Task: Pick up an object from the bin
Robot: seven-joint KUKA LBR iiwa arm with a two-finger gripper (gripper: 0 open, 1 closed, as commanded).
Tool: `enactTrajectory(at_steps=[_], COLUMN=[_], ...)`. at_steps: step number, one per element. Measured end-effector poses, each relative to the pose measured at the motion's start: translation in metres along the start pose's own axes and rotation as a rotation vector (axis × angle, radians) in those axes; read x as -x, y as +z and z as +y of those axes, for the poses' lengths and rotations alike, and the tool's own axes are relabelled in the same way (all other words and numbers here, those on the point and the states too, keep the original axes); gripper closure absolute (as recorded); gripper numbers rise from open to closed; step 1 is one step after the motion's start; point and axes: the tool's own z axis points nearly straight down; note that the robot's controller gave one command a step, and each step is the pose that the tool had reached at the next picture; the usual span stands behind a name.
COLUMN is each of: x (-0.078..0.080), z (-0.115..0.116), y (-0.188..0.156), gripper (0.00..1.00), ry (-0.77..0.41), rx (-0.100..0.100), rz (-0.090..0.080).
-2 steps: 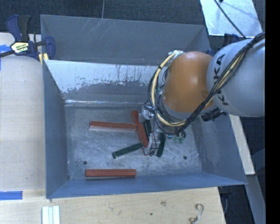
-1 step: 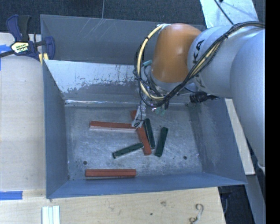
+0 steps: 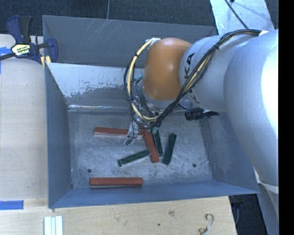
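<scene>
**Hanging low in the bin, gripper at a red bar's end**

The arm [image 3: 235, 77] comes in from the right. Its orange cover [image 3: 164, 67] and looped cables [image 3: 135, 72] sit above the back of the bin [image 3: 56, 146]. The gripper [image 3: 133, 135] is down near the middle of the floor, right at the right-hand end of the back bar [image 3: 109, 130]. This red-brown piece lies flat and runs left to right across the back-left part of the floor. Whether the gripper touches the back bar cannot be told. Nor can it be told whether the gripper is spread or closed, or whether it grips anything.

Just right of the gripper lies a small cluster. A red stick [image 3: 152, 147] slants down to the right, with a green stick [image 3: 158, 142] close alongside it. The right stick [image 3: 169, 148], also dark green, lies a little further right and nearly upright in the view. The low stick [image 3: 134, 157], dark green too, lies slanted below the gripper, and its right end meets the lower end of the red stick.

The front bar [image 3: 116, 181], red-brown, lies flat along the front wall, well apart from the gripper.
</scene>
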Motion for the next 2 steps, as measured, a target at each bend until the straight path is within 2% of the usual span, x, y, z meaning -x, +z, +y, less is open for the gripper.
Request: enactTrajectory(at_steps=[1,2], x=[-0.015,-0.022], z=[0.024,0.005], y=[0.006,0.041], gripper=[0.00,0.00], ry=[-0.027,0.128], rx=[0.000,-0.001], rz=[0.002,0.001])
